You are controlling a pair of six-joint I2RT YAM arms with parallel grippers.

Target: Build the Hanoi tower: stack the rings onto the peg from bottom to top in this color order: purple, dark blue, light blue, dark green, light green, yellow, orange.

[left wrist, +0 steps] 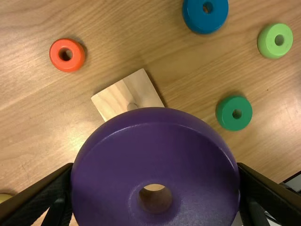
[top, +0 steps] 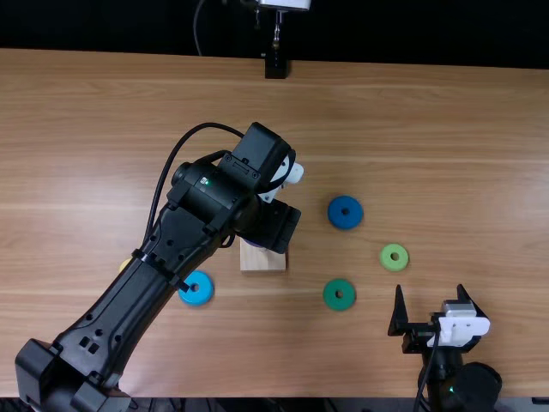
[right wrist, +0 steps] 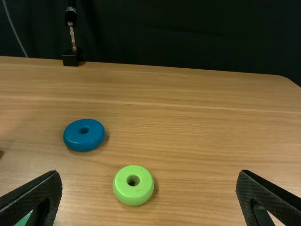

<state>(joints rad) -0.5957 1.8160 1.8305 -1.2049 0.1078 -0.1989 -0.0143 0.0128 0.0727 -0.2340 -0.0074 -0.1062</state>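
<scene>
Purple ring [left wrist: 155, 141] is sitting clamped in left gripper [left wrist: 155, 167], needing level centring over peg [left wrist: 132, 107] before lowering; right gripper [right wrist: 149, 173] gaping.

There is room toward the far right corner of the bench [top: 480, 129]; the left arm [top: 163, 266] bars the near left, the dark blue ring [top: 346, 221], light green ring [top: 395, 265] and dark green ring [top: 339, 304] the right-middle.

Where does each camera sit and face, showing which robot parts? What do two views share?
Top view: above the table's near edge, facing down and forward; left arm and right arm show.
Left wrist view: on that wrist, facing down at purple ring; left claw shows.
Right wrist view: on that wrist, facing forward across table; right claw shows.
Both wrist views share the light green ring.
</scene>
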